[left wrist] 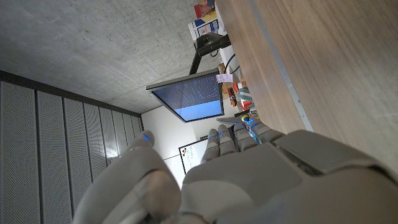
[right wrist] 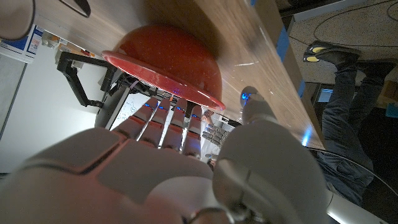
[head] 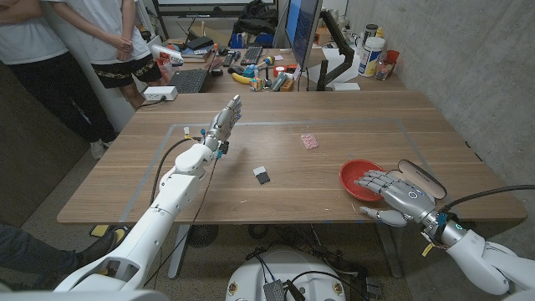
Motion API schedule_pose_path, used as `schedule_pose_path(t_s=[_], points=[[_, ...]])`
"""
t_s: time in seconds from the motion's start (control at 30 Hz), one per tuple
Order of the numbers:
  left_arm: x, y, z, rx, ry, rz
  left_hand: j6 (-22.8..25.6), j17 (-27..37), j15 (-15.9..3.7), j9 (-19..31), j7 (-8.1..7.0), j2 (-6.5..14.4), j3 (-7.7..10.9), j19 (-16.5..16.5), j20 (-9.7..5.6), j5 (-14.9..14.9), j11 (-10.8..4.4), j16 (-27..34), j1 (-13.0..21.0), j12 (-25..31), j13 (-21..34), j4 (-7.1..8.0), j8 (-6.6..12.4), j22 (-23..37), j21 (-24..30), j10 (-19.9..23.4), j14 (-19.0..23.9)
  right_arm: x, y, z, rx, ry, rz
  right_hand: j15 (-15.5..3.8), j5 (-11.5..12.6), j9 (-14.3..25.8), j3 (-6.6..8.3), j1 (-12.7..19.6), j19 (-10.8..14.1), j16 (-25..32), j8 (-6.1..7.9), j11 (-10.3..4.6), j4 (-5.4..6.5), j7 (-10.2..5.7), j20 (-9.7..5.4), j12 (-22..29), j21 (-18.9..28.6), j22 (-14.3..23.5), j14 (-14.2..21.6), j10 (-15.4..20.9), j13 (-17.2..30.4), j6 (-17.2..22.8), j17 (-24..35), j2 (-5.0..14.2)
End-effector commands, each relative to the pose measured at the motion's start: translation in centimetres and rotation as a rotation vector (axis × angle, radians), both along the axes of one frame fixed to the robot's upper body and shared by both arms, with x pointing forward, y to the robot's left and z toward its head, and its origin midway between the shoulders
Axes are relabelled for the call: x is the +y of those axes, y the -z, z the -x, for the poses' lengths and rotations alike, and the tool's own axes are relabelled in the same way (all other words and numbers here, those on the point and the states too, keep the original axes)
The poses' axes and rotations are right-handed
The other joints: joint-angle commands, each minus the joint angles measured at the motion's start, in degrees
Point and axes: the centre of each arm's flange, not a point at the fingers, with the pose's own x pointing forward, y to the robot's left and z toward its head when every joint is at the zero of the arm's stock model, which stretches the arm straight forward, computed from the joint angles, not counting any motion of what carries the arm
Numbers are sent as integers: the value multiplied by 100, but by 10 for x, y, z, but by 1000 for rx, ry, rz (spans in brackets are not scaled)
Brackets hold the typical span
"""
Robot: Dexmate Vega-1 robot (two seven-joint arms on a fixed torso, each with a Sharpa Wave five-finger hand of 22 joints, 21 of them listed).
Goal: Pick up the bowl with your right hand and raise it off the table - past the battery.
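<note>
The robot's right hand (head: 399, 195) reached into a shallow, round red plastic bowl (head: 361, 178) that sat near the right front corner of the wooden table (head: 351, 125), its fingers (head: 370, 180) spread over the near rim and pointing into the hollow while the thumb hung low outside the wall, just off the table's front edge. In the right wrist view the red bowl (right wrist: 168, 59) appeared smooth and glossy with a thin flared lip, its base on the table and the fingertips (right wrist: 165, 115) lying at that lip; whether they had already pinched the rim could not be told, and the bowl looked to be resting on the wood. The bowl lay directly ahead of the right hand, on the side towards the table's middle, and far from the left hand (head: 224, 125), which stood raised over the left half of the table with its fingers straight and close together, holding nothing. A small dark rectangular battery (head: 262, 175) lay near the table's centre, between the two hands and well apart from the bowl, with a small pink packet (head: 309, 141) farther back. The lift appeared to depend on closing thumb and fingers across the near rim. Two people stood behind the table's far left corner.
</note>
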Motion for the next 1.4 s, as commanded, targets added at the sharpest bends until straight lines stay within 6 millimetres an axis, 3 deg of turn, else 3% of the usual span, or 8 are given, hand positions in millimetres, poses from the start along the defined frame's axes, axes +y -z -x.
schedule_pose_path(t_s=[0.03, 0.23, 0.27, 0.37, 0.8, 1.1, 1.4], points=[[3, 2, 0, 3, -2, 4, 28, 33, -25, 15, 13, 51, -30, -49, -220, -3, -24, -8, 26, 8, 29, -14, -19, 29, -1, -25, -33, 0, 1, -6, 33, 24, 7, -243, 8, 26, 50, 65, 61, 33, 43, -53, -6, -22, -83, 42, 48, 9, 96, 79, 32, 91, 13, 5], [4, 3, -1, 5, -5, 6, 31, 33, -25, 15, 10, 53, -37, -49, -217, -3, -31, -9, 28, 9, 29, -14, -18, 29, 0, -23, -37, -1, 0, -9, 38, 36, 7, -272, 1, 26, 65, 99, 70, 42, 54, -85, -1, -52, -84, 67, 44, 10, 187, 174, 32, 177, 13, 6], [4, 3, -1, 7, -6, 7, 33, 33, -24, 15, 14, 54, -38, -49, -215, -3, -31, -8, 28, 7, 29, -14, -17, 29, 0, -27, -35, -1, 0, -10, 41, 37, 12, -285, -5, 26, 76, 121, 75, 41, 45, -195, 3, -61, -83, 65, 41, 10, 235, 189, 32, 192, 14, 10], [4, 4, -2, 9, -5, 7, 32, 33, -23, 15, 11, 55, -41, -50, -218, -3, -32, -8, 29, 5, 29, -14, -18, 29, 0, -34, -34, -2, -1, -12, 48, 45, 13, -302, -9, 27, 82, 134, 103, 39, 44, -137, 7, -68, -90, 66, 49, 10, 267, 208, 32, 220, 14, 9], [4, 5, -4, 15, -7, 11, 21, 33, -9, 15, 8, 62, -59, -57, -216, -3, -33, -14, 33, -4, 29, -13, -22, 29, -1, -64, -57, -5, -2, -14, 25, 61, 10, -416, -10, 30, 182, 330, 223, 68, 45, -217, -16, -101, -125, 101, 68, 7, 557, 395, 30, 380, 10, 80], [6, 6, -5, 20, -9, 16, 12, 34, -9, 15, 4, 67, -70, -61, -214, -4, -55, -14, 35, -8, 30, -12, -24, 29, -2, -81, -61, -4, -3, -14, -4, 70, 7, -691, 53, 37, 301, 717, 317, 120, 61, -450, -73, -289, -204, 115, 55, 1, 1093, 593, 30, 650, 6, 66], [8, 5, -4, 15, -12, 17, 15, 34, -10, 15, 7, 72, -81, -66, -213, -4, -59, -13, 37, -6, 30, -11, -23, 29, -2, -81, -63, -3, -1, -16, -15, 77, 4, -770, 121, 44, 349, 912, 374, 132, 97, -575, -46, -444, -242, 159, 53, 3, 1370, 809, 31, 896, 15, 62]])
